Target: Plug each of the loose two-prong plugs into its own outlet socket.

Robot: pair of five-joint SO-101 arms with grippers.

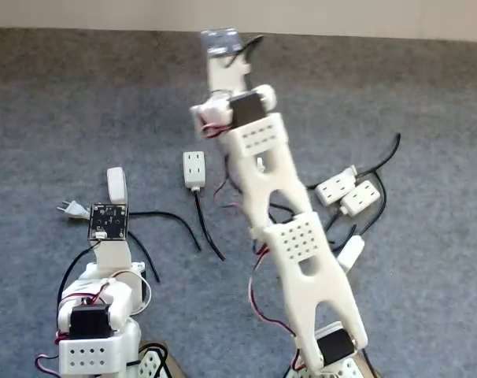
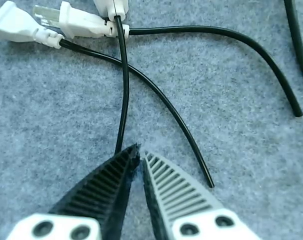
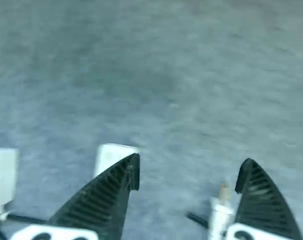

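Black cords (image 2: 124, 75) cross beyond the pressed-together left tool (image 2: 141, 151); right tool (image 3: 191, 159) spread wide.

loose plug (image 1: 69, 209): left edge, mid-height | single socket (image 1: 194, 169): centre, just left of right arm (image 1: 301, 240) | socket pair (image 1: 335, 188): right of that arm | another socket (image 1: 350, 253): below the pair

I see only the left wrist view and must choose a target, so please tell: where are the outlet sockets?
Observer: Two white outlet sockets lie together on the grey carpet, right of the right arm.
Operator: Is one nearer to me?
Observer: Yes, a third outlet socket lies between the left arm and the right one.
Operator: And the right tool?
Observer: It is open.
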